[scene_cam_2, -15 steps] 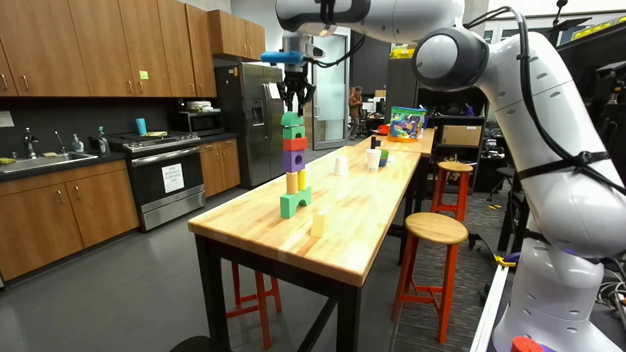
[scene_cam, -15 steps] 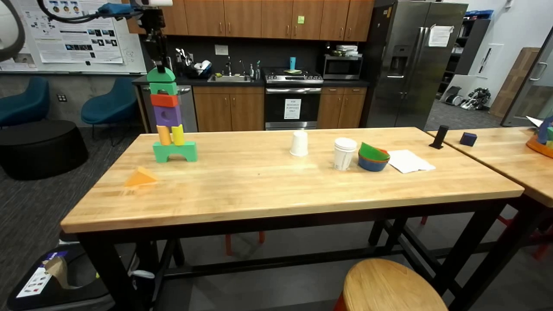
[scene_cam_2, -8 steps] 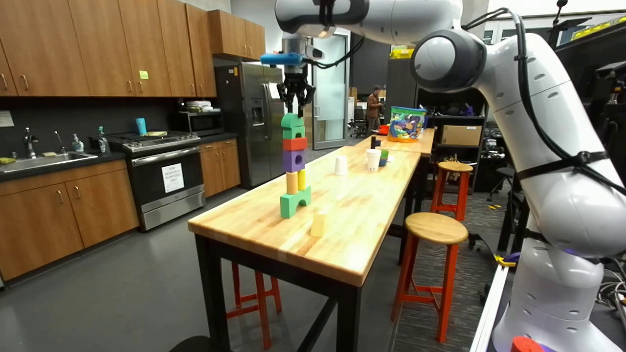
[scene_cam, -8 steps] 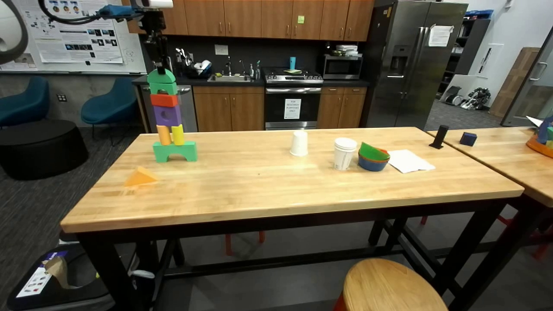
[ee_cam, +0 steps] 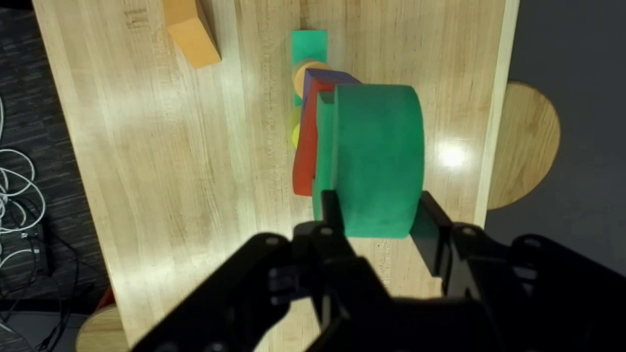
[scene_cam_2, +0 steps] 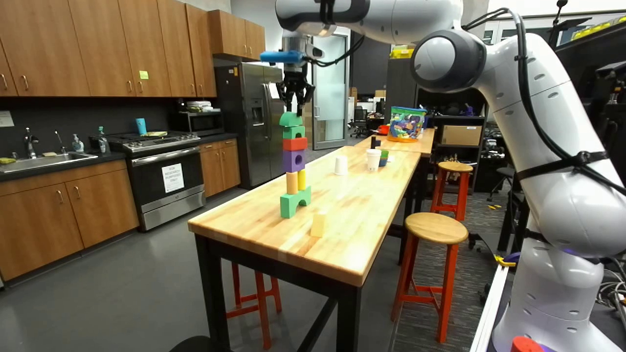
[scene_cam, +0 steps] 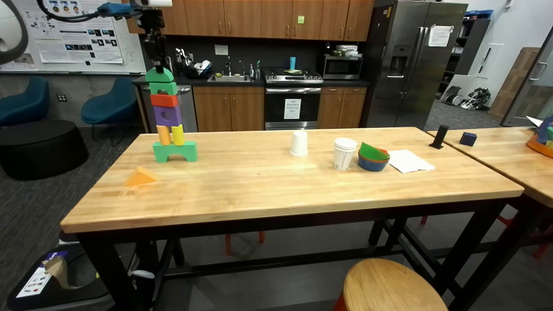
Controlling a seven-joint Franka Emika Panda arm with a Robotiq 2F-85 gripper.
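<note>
Green half-round block (ee_cam: 379, 151) sits just right of centre in the wrist view, pinched between the two fingers of the gripper (ee_cam: 378, 208); an orange triangular block (ee_cam: 192, 36) lies at upper left. In an exterior view, the half-round is at upper left, just above a small green arch (scene_cam: 164, 87), red block (scene_cam: 164, 100), purple block (scene_cam: 174, 115), orange cylinder (scene_cam: 164, 135) beside yellow cylinder (scene_cam: 178, 135), and large green arch (scene_cam: 175, 149) on the wooden table (scene_cam: 259, 185). In an exterior view, it shows at upper middle, the robot arm (scene_cam_2: 567, 195) filling the right.
</note>
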